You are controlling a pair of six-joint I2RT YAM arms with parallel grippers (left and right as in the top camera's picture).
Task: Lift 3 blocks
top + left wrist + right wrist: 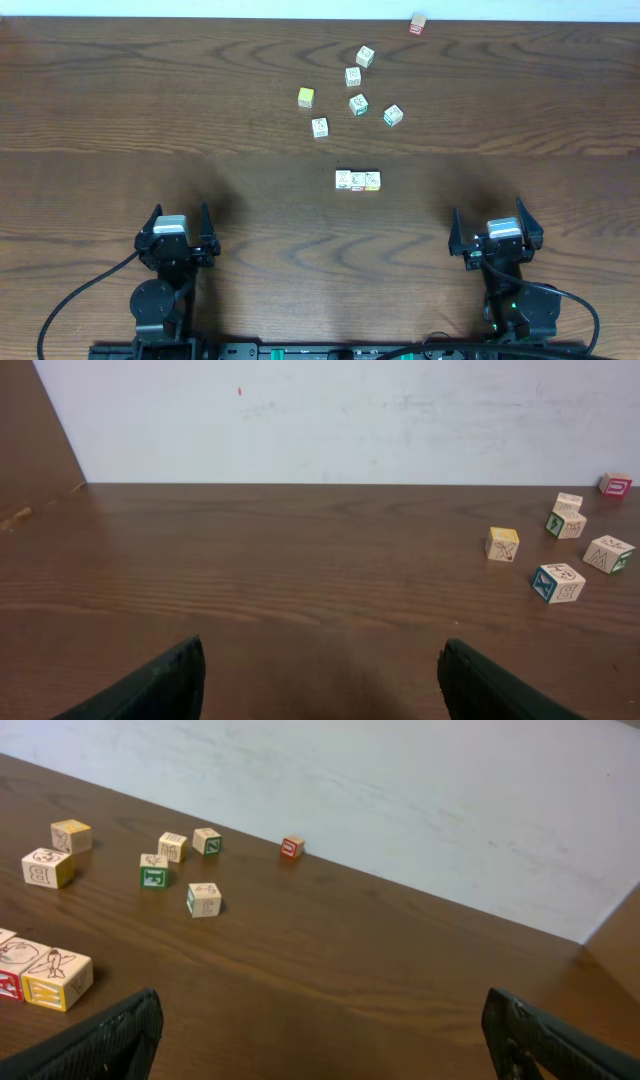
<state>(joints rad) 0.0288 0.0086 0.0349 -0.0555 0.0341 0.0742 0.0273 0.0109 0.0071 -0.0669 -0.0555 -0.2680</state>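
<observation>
Whitish blocks (357,180) lie in a row, apparently touching; left tool (179,216) and right tool (489,216) both stand spread, empty. Squeezing the ends unevenly could buckle the row.

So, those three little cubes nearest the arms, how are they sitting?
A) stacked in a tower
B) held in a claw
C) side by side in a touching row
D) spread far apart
C: seen from overhead, the three cubes lie edge to edge in one flat row on the table.
</observation>
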